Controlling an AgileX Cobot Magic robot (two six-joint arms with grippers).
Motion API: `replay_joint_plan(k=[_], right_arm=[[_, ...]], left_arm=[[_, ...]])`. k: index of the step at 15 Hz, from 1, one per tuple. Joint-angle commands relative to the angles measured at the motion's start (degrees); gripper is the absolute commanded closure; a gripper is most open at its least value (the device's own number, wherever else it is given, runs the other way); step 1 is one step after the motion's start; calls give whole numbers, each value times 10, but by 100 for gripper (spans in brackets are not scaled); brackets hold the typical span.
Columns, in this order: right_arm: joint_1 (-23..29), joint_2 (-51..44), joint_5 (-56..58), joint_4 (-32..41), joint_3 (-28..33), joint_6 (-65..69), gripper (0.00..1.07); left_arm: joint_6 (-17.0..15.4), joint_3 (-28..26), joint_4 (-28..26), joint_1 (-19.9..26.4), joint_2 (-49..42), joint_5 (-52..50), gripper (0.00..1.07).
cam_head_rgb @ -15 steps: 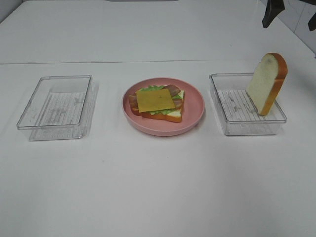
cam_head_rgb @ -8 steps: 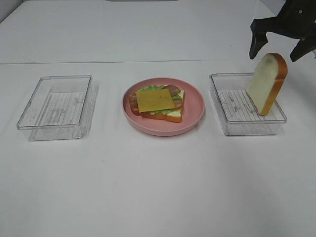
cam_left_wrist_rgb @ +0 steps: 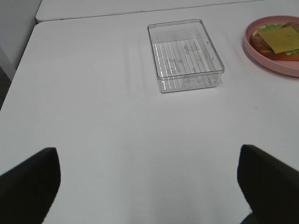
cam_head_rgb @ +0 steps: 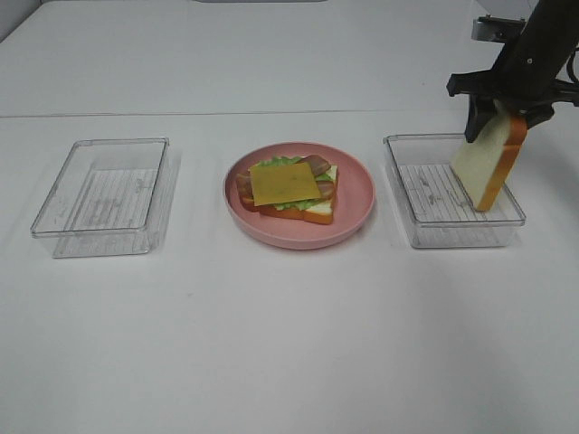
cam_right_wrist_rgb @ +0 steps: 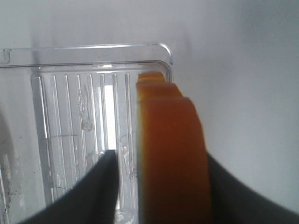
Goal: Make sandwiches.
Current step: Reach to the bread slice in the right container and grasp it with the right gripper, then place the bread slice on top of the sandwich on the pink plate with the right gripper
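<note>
With our right gripper [cam_head_rgb: 497, 110] closing on the upright bread slice [cam_head_rgb: 489, 155], left gripper [cam_left_wrist_rgb: 149, 186] wide apart, we'll lift it straight clear of the tray [cam_head_rgb: 425, 226] before carrying.

White table [cam_head_rgb: 289, 344] — two clear trays [cam_head_rgb: 101, 197] (ribbed floors), pink plate [cam_head_rgb: 355, 199] between.

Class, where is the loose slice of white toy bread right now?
In the exterior high view, the white, orange-crusted bread slice stands on edge in the right-hand clear plastic tray, right of the pink round plate.

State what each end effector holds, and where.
Right end effector straddles the bread slice's top crust edge; a firm grip cannot be told. Left end effector holds nothing.
</note>
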Motion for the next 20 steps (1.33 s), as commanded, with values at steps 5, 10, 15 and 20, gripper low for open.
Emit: replay_joint_plan(k=[5, 10, 15, 20], right_arm=[[0, -14, 18, 7, 0, -11, 107], [1, -94, 30, 23, -9, -17, 107], [7, -136, 47, 219, -9, -77, 107], [107, -133, 32, 231, -9, -84, 107]], left_arm=[[-3, 1, -2, 0, -8, -2, 12], [-3, 1, -2, 0, -8, -2, 12], [-3, 1, -2, 0, -8, -2, 12], [-3, 1, -2, 0, -8, -2, 12]])
